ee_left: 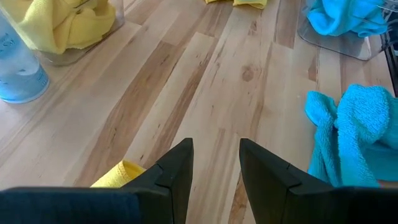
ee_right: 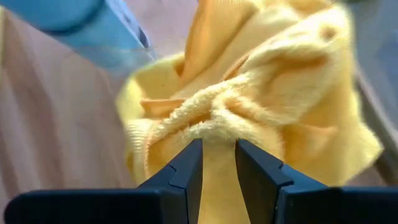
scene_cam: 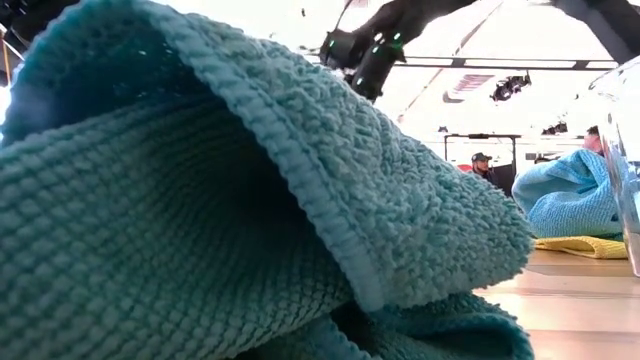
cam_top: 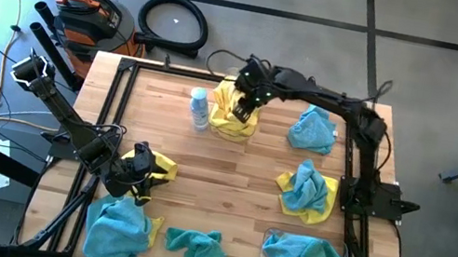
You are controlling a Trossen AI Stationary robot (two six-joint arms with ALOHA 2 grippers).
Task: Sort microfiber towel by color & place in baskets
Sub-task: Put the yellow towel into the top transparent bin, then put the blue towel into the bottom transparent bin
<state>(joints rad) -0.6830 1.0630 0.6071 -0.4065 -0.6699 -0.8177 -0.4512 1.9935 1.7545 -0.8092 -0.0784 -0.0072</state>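
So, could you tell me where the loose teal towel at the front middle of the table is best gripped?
Take the teal towel by its raised crumpled ridge near the middle, coming straight down from above. It lies bunched on the bare wood, apart from its neighbours, so the folds stand up to pinch; its flat edges offer little.

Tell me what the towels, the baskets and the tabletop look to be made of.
Teal towel: soft knitted microfiber-like cloth, matte, with a nubby looped weave. Yellow towel at the right hand: fuzzy, matte pile. Basket: clear, slightly glossy, probably plastic; its contents show through the wall. Table: light wooden planks with visible grain and a smooth finish.
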